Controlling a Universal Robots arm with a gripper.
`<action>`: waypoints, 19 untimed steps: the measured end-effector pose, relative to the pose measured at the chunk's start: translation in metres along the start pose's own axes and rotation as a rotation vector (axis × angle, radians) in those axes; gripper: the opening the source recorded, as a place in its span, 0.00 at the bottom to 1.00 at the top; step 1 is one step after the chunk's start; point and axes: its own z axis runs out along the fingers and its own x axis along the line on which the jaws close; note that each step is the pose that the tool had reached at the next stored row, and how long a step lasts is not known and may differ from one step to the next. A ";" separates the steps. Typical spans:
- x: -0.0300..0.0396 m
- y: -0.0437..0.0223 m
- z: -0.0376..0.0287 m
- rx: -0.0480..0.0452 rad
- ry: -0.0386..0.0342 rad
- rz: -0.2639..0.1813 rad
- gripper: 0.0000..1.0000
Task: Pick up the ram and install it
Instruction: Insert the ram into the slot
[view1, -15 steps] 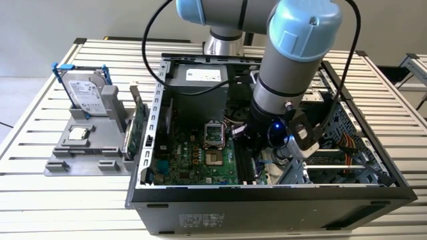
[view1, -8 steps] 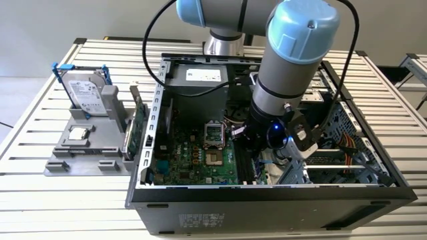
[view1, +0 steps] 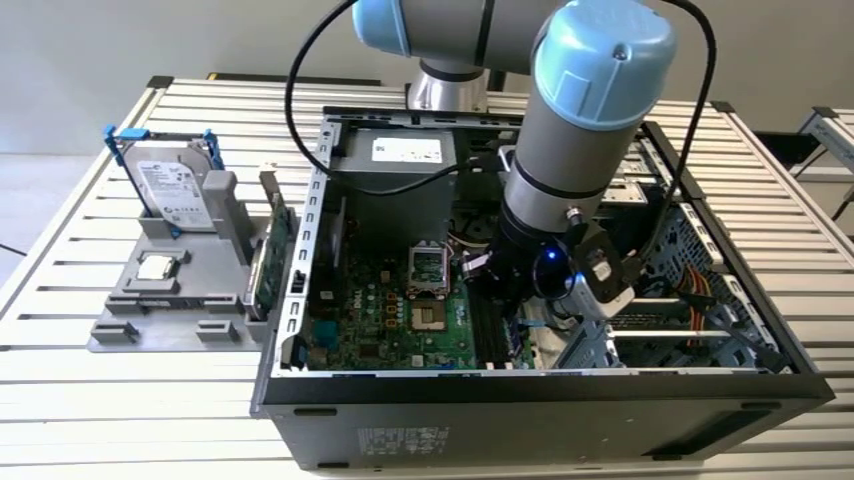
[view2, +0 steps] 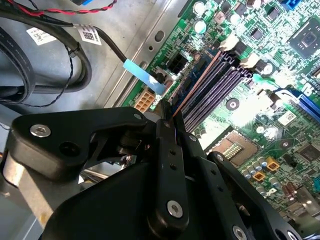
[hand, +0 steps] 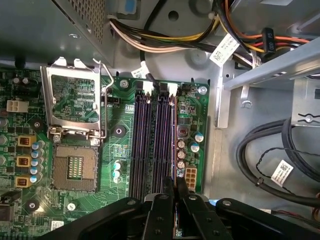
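My own black linkage (hand: 172, 212) blocks the near ends of the memory slots (hand: 150, 145) in the first wrist view, and the frame edge cuts it off below. The ram (hand: 174, 145) shows me just a thin edge, its chips hidden. From the exterior view, my arm (view1: 574, 150) covers that part of the motherboard (view1: 400, 320). Whether the stick sits fully down, I can't tell.

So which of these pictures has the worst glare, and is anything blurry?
In the second wrist view, bright light washes out part of the motherboard beside the memory slots, and the gripper close to the lens looks soft. In the first wrist view, lighting is even. In the exterior view, a blue light glows on the wrist.
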 end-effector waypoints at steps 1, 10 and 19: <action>0.0000 0.0000 0.0000 0.0001 0.0001 -0.003 0.00; -0.0001 0.0011 0.0000 0.0017 0.0008 -0.007 0.00; 0.0000 0.0012 0.0002 0.0010 0.0007 -0.007 0.00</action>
